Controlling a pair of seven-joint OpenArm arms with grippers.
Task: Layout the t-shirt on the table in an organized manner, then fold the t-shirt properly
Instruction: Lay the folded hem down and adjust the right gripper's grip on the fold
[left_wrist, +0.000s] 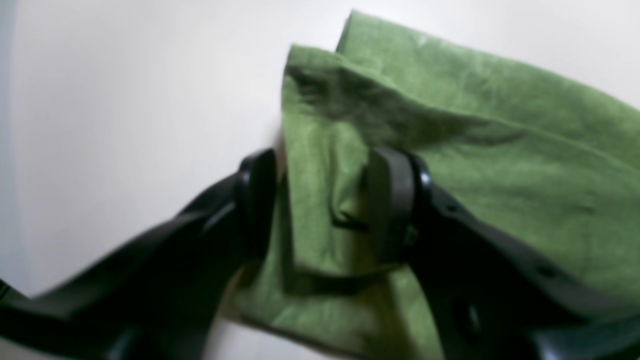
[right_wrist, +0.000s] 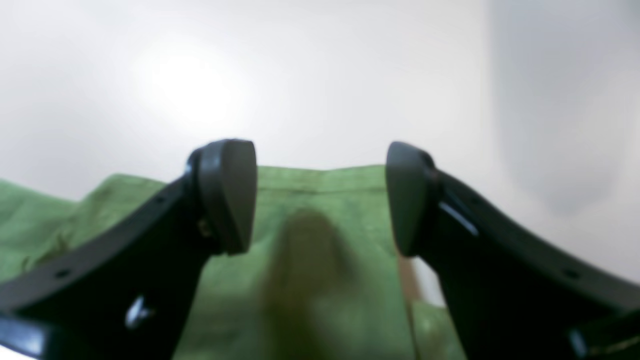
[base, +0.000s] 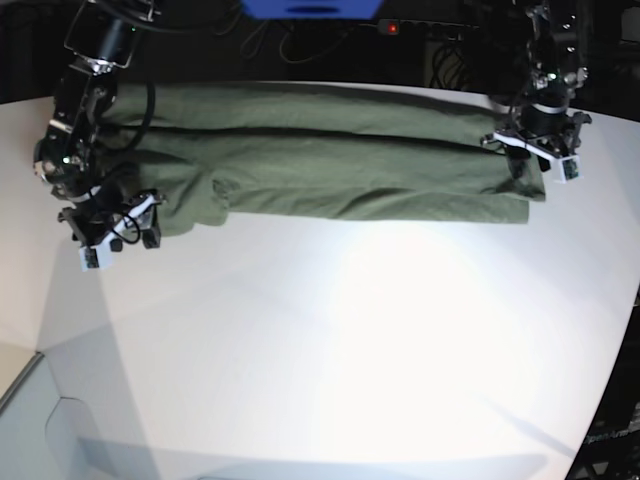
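Observation:
The olive-green t-shirt (base: 330, 160) lies as a long folded band across the far half of the white table (base: 350, 330). In the base view my left gripper (base: 535, 165) stands over the band's right end. In the left wrist view it (left_wrist: 322, 205) is open, its jaws straddling a raised fold at the t-shirt's (left_wrist: 500, 150) corner. My right gripper (base: 112, 235) hovers at the band's left end, just off the cloth. The right wrist view shows it (right_wrist: 320, 200) open with nothing between its pads and the t-shirt's hem (right_wrist: 320, 187) below.
Dark equipment and cables run behind the table's far edge, with a blue object (base: 310, 8) and a small red light (base: 392, 27). The table's curved edge (base: 40, 350) drops off at the lower left. Bare white tabletop (left_wrist: 125, 100) lies beside the shirt's corner.

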